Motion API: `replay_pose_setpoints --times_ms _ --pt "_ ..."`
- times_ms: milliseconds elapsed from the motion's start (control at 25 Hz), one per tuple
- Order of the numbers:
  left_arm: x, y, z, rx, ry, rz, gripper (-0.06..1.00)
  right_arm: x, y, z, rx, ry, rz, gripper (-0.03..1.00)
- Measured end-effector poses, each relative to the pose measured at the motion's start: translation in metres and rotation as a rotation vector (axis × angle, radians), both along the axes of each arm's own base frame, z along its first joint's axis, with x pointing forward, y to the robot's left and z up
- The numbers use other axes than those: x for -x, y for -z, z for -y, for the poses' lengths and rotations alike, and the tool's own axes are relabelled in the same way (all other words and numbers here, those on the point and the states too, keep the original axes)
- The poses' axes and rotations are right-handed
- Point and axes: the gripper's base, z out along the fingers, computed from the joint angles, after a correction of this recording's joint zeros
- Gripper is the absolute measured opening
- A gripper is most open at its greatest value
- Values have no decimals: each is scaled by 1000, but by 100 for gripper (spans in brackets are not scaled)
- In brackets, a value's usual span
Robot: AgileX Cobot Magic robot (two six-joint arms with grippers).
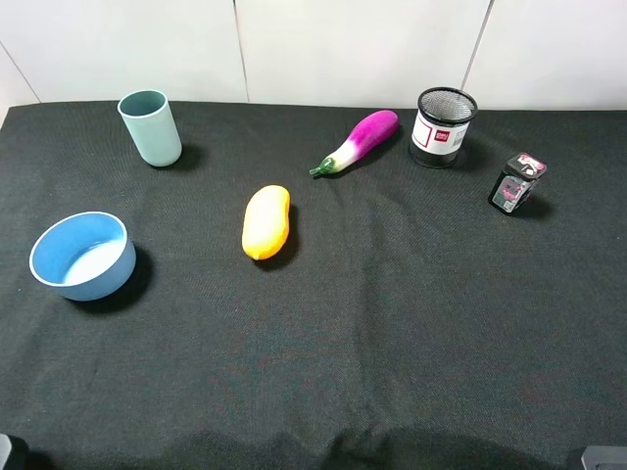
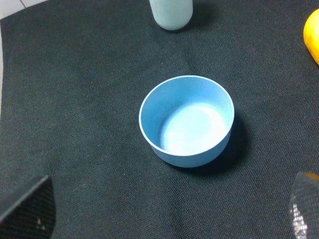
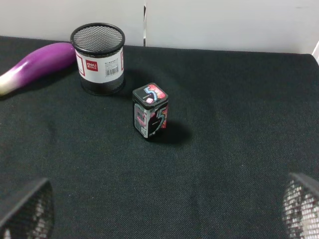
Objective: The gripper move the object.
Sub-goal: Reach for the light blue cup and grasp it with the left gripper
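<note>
Tabletop in black cloth, left to right: shallow blue plastic bowl, tall pale teal-green plastic cup upright behind it near the far edge, yellow-orange toy fruit, purple toy aubergine, black mesh pot with white label, small printed tin. Wide-spread left gripper above the bowl, equally wide right gripper near the tin — both holding nothing, neither touching the cup. Judged not yet begun: reach, grasp and move all left to do.
</note>
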Motion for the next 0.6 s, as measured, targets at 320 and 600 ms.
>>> replay_pose_setpoints --times_ms 320,600 --pt "0 0 0 0 0 0 99 0 0 0 0 0 0 69" --pt "0 0 0 0 0 0 99 0 0 0 0 0 0 69"
